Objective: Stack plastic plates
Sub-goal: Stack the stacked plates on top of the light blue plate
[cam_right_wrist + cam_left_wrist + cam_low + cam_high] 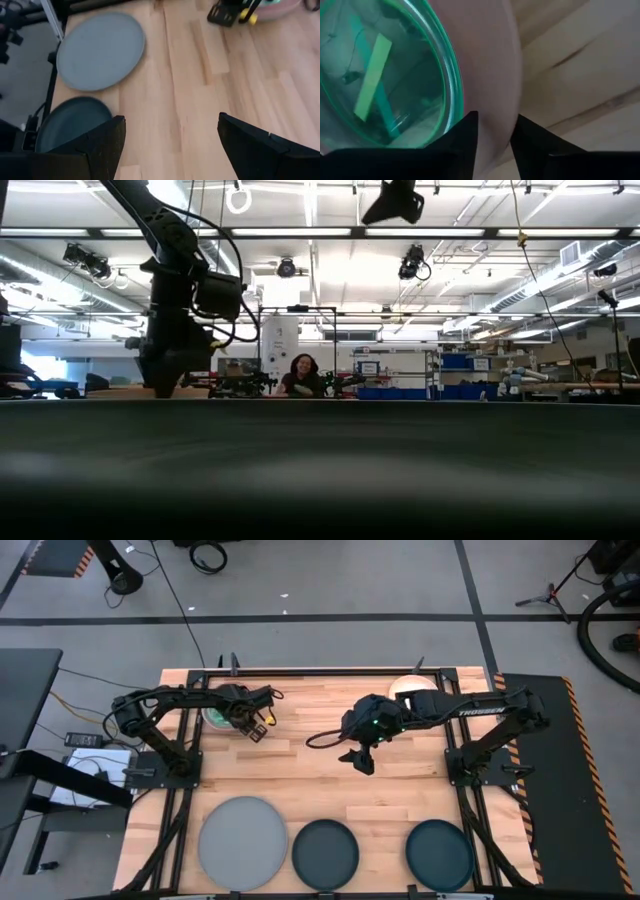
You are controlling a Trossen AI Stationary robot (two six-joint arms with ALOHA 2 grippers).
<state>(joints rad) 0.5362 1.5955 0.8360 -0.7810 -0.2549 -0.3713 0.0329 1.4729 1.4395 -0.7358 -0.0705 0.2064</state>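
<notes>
I find the plates in three places on the worktop [300, 765]. Along the near edge lie three, each flat and apart: one large grey plate [242, 842], one dark teal plate [325, 850] beside it, and a second dark teal plate [439, 854] further right. At the far left there is a small stack: a green plate [390, 75] sits on a pink plate [487, 65], and I cannot count any others under them. At the far edge right of centre I see one cream plate [411, 686], partly hidden by the right arm.

The left gripper [257, 730] is at the stack. Its fingers [465, 140] stand a narrow gap apart, one on each side of the pink plate's rim. I cannot tell whether they touch it; they do not look closed on it.

The right gripper [360, 759] hangs above bare wood near the middle of the worktop. Its fingers [100, 145] are spread wide and hold nothing.

In the low view a person [301, 375] sits in the room beyond the worktop.
</notes>
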